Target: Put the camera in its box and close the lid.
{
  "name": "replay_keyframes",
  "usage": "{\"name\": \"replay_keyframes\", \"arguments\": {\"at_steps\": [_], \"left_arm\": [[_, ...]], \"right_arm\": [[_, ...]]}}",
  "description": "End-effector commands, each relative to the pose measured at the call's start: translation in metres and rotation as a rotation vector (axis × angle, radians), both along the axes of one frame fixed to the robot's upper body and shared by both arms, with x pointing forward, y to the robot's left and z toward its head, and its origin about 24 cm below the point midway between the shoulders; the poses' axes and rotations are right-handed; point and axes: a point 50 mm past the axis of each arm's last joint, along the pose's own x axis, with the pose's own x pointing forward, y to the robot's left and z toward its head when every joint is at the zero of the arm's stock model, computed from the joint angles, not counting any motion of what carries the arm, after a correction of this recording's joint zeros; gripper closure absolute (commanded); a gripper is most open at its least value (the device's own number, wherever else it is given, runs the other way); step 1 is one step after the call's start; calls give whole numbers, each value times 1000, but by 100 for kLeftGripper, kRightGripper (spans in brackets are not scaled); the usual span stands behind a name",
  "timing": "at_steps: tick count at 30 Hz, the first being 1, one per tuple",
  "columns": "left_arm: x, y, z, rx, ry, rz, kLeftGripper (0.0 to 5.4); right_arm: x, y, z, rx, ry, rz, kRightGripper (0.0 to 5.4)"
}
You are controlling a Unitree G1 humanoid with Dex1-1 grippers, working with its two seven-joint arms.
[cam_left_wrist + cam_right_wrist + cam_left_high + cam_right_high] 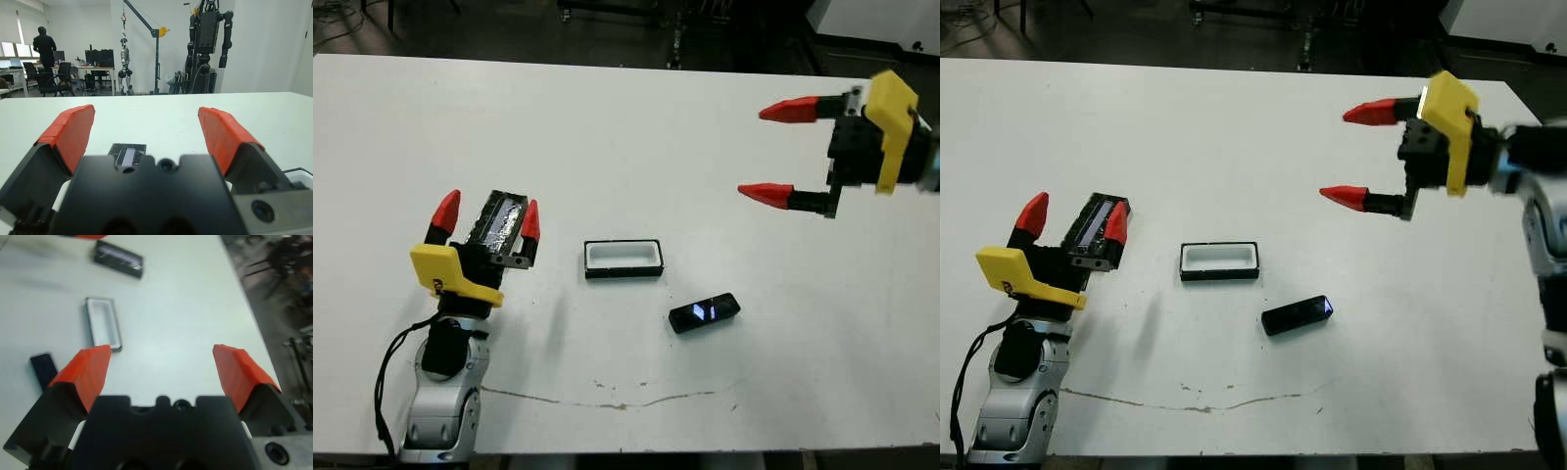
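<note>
Black camera [704, 313] not yet boxed | box [623, 258] empty | lid [500, 221] off, on the table below and beyond the spread left gripper [487, 216], ungripped | right gripper [779, 154] spread, raised well away, nothing held

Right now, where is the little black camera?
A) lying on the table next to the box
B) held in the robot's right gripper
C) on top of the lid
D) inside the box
A: the camera lies on the bare table, near the empty white-lined box but outside it, and no gripper touches it.
</note>
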Motion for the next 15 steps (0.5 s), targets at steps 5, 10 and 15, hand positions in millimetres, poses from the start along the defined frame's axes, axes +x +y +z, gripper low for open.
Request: {"name": "replay_keyframes", "arguments": {"at_steps": [5, 10, 15], "left_arm": [[0, 1, -1, 1, 8, -6, 1], [2, 1, 0, 0, 2, 1, 1], [2, 1, 1, -6, -4, -13, 1]], "right_arm": [[4, 12, 5, -186, 67, 99, 0], [6, 20, 1, -302, 54, 151, 0], [6, 26, -8, -348, 81, 200, 0]]}}
